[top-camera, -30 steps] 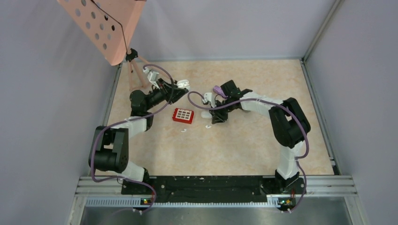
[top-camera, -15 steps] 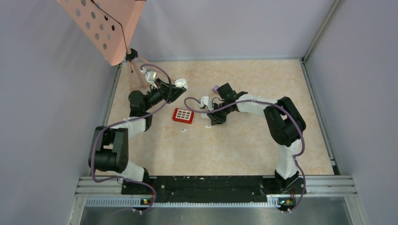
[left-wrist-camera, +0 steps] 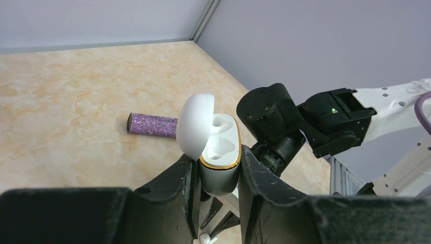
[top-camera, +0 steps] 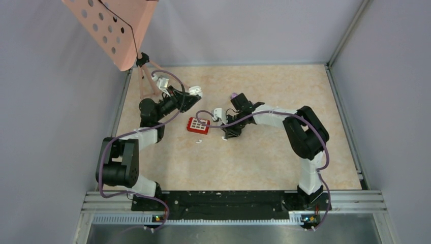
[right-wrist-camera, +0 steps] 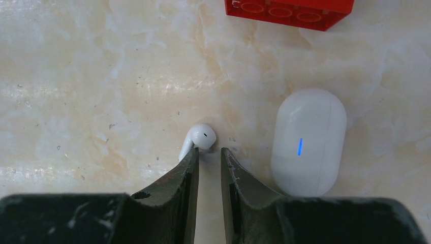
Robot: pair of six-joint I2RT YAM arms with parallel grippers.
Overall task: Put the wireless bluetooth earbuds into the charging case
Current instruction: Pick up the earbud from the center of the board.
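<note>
White earbud (right-wrist-camera: 202, 137) just ahead of right fingers (right-wrist-camera: 185, 175), barely parted, empty; stem angled near-left; left fingers (left-wrist-camera: 175, 190) clamped on open case (left-wrist-camera: 221, 155).

Quantities in view:
- Earbuds: two. The first earbud (top-camera: 199, 141) and the second earbud (top-camera: 225, 137) are at the centre of the frame.
- Charging cases: two, an open case (left-wrist-camera: 221, 145) and a closed case (right-wrist-camera: 308, 142).
- Red block (top-camera: 198, 125): one.
- Purple tube (left-wrist-camera: 152, 124): one.
- Pink perforated stand (top-camera: 113, 28), upper left: one.

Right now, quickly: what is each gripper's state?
Left gripper: shut on the open charging case.
Right gripper: narrowly open, gripping nothing; a white earbud lies at its tips.
</note>
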